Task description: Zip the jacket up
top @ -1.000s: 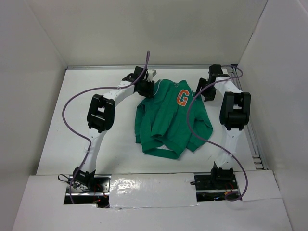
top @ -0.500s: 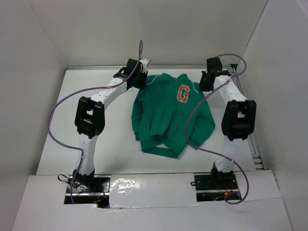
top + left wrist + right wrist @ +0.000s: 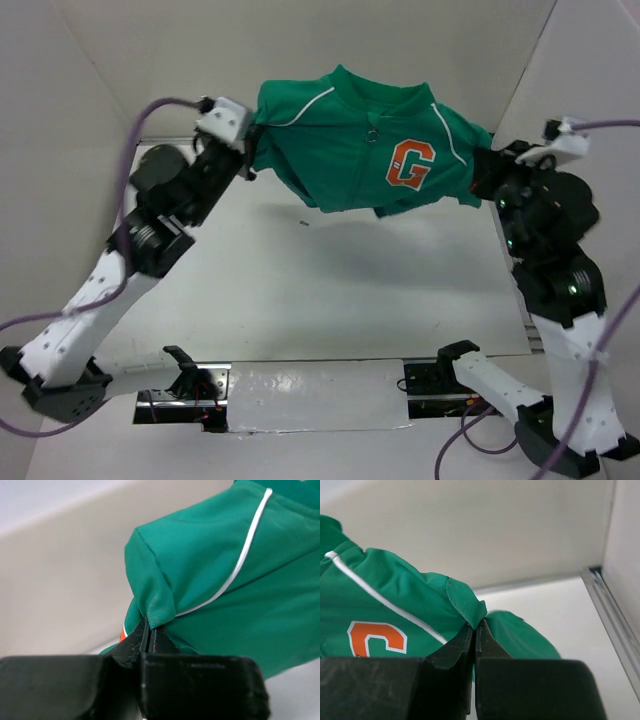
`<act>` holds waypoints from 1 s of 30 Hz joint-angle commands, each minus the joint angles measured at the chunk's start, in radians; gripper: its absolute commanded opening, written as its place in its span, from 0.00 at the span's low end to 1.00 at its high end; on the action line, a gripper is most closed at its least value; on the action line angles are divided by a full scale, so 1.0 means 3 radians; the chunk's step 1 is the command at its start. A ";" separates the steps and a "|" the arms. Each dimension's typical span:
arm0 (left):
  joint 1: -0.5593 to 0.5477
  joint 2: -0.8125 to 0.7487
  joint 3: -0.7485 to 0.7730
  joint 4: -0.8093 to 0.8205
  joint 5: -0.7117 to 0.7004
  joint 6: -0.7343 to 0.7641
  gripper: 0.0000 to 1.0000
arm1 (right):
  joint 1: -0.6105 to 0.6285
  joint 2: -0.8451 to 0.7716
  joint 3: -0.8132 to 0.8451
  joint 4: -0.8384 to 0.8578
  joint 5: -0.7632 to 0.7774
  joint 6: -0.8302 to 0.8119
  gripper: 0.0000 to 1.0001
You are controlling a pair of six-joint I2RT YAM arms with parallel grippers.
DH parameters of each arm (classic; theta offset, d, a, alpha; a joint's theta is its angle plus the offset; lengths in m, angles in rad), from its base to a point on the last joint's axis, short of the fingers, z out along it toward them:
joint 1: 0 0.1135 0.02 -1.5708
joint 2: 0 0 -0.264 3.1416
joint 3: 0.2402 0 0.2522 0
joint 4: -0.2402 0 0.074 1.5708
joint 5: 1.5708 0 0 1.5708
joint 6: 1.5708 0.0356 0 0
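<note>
The green jacket (image 3: 340, 140) hangs in the air, stretched between both arms, its orange "G" patch (image 3: 411, 164) and white shoulder piping facing the top camera. My left gripper (image 3: 250, 150) is shut on a fold of fabric at the jacket's left shoulder; in the left wrist view the jacket (image 3: 240, 580) bunches up right at my left gripper (image 3: 148, 622). My right gripper (image 3: 482, 168) is shut on the right shoulder; the right wrist view shows a pinch of the jacket (image 3: 395, 605) rising out of my right gripper (image 3: 476, 625). The lower hem droops below.
A white table (image 3: 330, 290) lies well below the lifted jacket, walled by white panels at the back and sides. A metal rail (image 3: 612, 615) runs along the table's right edge. Purple cables (image 3: 130, 160) loop off both arms.
Both grippers have closed on the jacket's shoulders and raised it off the table high into the air, spreading it between them. Both arms rose toward the camera.
</note>
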 commanded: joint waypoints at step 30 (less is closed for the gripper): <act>0.1390 0.1479 0.0009 -0.1056 0.1292 -0.1355 0.99 | -0.0728 0.1675 -0.0488 0.0131 -0.0357 0.0132 1.00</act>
